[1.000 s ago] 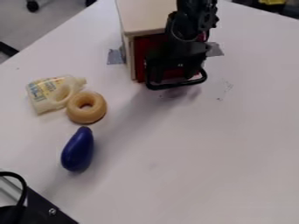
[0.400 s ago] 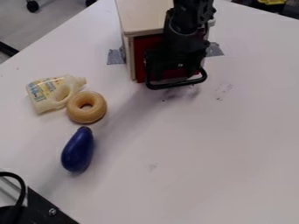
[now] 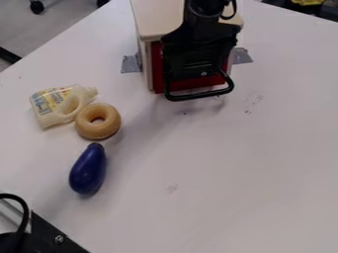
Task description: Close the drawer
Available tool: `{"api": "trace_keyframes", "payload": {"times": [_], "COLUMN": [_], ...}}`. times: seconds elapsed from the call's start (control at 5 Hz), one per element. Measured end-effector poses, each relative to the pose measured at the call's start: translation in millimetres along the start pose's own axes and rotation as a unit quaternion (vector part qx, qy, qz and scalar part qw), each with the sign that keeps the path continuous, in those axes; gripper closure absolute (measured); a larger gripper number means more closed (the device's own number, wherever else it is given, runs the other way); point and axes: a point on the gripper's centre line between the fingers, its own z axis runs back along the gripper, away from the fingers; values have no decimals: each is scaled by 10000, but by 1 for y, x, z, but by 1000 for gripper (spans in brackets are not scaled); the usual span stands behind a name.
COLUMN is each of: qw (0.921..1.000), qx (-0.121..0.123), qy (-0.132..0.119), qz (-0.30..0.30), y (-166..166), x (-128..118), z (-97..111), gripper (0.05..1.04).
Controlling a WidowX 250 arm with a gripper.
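Observation:
At the top centre, the black gripper [image 3: 198,49] hangs over the front of the wooden cabinet [image 3: 158,20], covering much of the drawer's red front [image 3: 157,69]. The black looped handle [image 3: 201,95] stands out from that front, just below the gripper. Red shows to the left of the gripper, below it and in a strip at its right. The drawer front looks about level with the cabinet's front edge. Whether the gripper touches the drawer or handle, I cannot tell.
A pale bottle [image 3: 58,106] lies at the left, with a tan ring [image 3: 98,121] beside it. Below them is a dark blue eggplant [image 3: 88,169]. Grey tape [image 3: 131,63] lies by the cabinet's left side, and a black metal piece [image 3: 49,234] fills the lower left corner.
The arm has shifted left and somewhat up, uncovering more of the cabinet's right side and the red at the right. Drawer front and handle look almost unchanged in place.

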Motion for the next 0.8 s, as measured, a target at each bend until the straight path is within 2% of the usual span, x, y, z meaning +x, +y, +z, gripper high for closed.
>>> {"api": "trace_keyframes", "payload": {"times": [0.2,0.4,0.8], "qw": [9999,9990,9963], "qx": [2,195,248], "qy": [53,163,163], "qz": [-109,-361,-812], "y": [4,4,15], "x": [-8,-23,-53], "z": [16,34,52], "gripper": [85,85,85]}}
